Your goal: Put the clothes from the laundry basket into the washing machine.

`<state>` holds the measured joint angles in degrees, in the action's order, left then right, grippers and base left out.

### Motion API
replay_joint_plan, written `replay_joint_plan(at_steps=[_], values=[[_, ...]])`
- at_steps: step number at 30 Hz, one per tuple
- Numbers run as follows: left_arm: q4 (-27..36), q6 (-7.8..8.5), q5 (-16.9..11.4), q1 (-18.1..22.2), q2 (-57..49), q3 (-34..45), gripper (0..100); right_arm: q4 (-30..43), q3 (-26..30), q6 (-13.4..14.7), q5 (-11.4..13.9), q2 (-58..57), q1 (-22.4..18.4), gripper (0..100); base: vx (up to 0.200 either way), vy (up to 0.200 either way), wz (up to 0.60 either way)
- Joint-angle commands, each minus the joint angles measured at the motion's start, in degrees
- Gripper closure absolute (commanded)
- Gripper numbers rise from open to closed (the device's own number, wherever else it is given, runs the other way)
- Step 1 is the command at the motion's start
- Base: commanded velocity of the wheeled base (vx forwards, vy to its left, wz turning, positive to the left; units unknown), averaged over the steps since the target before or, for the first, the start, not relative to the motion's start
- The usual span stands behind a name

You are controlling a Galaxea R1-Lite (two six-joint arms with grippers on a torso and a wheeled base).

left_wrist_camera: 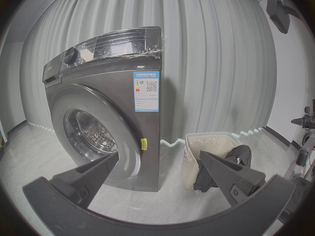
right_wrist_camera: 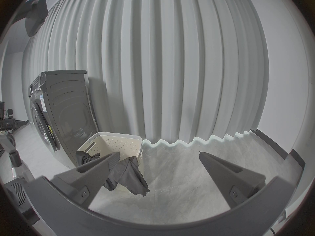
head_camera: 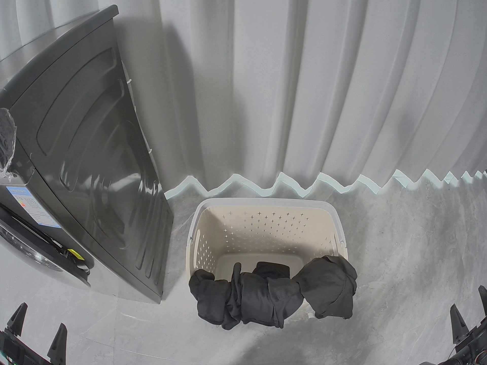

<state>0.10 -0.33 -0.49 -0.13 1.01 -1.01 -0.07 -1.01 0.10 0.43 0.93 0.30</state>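
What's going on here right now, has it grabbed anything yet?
Nothing is held yet. The left gripper and right gripper are both open and empty, low on the near side and apart from the laundry basket. The dark clothes lie draped over the basket's near rim, partly inside and partly hanging outside. The washing machine stands on the floor to the basket's left.

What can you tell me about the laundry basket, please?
The laundry basket is a cream plastic tub, rectangular with rounded corners, a paler rim and walls pierced with small holes. It stands upright on the grey floor, right of the washing machine with a gap between them. Dark clothes lie draped over its near rim, hanging partly outside.
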Motion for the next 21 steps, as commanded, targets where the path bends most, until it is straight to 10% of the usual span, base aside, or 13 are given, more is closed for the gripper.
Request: replay_joint_plan(at_steps=[1,21], values=[[0.0,-0.02,0.0,0.0,-1.0,0.8,0,0.0,1.0,0.0,0.0,-0.3,0.0,0,0.000,0.000,0.00],[0.0,-0.29,0.0,0.0,-1.0,0.9,0,0.0,1.0,0.0,0.0,-0.3,0.0,0,0.090,0.000,0.00]])
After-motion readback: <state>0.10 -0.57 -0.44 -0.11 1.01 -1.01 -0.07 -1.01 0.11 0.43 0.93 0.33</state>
